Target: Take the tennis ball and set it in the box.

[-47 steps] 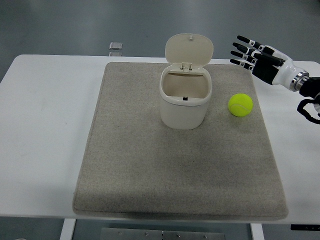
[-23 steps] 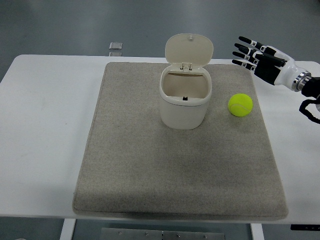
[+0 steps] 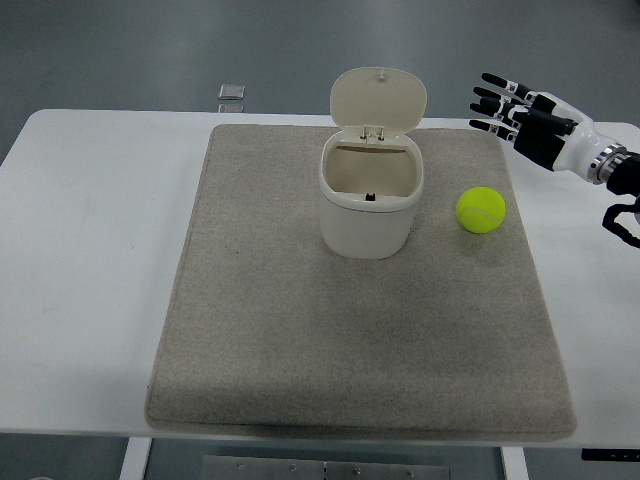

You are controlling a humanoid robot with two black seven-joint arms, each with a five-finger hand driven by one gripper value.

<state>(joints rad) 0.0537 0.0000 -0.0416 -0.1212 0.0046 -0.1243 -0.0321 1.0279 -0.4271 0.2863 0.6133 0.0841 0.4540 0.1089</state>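
We see the tennis ball (image 3: 481,210) on the grey mat (image 3: 300,330), just right of the open white box (image 3: 370,200). Our right hand (image 3: 525,118) hovers beyond and to the ball's right, fingers spread, holding nothing. It must come toward us and leftward. The mat's right edge and bare desk (image 3: 90,260) give free room; the box's raised lid (image 3: 378,98) stands clear.

One ball (image 3: 481,210), one box (image 3: 370,200), one mat (image 3: 300,330), one unclear floor item (image 3: 231,92).

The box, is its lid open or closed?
Open. The box has its lid flipped up behind, so you see inside.
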